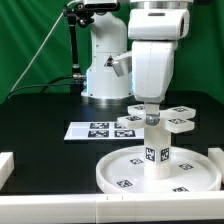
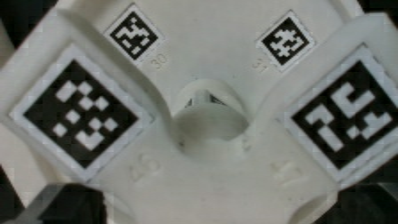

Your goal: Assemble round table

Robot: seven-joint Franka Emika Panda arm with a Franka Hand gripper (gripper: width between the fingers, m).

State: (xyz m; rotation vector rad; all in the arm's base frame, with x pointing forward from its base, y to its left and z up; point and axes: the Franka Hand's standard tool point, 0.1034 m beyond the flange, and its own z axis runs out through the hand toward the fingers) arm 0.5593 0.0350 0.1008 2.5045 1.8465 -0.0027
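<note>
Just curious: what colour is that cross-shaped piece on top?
White, with black-and-white square tags; the cross-shaped foot shows best in the wrist view.

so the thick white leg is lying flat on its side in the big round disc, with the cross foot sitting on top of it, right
Not quite. In the exterior view the short thick white plastic cylinder leg stands upright in the large rimmed round white disc, not lying flat. The white cross-shaped foot does sit on top of it, under the tool.
</note>
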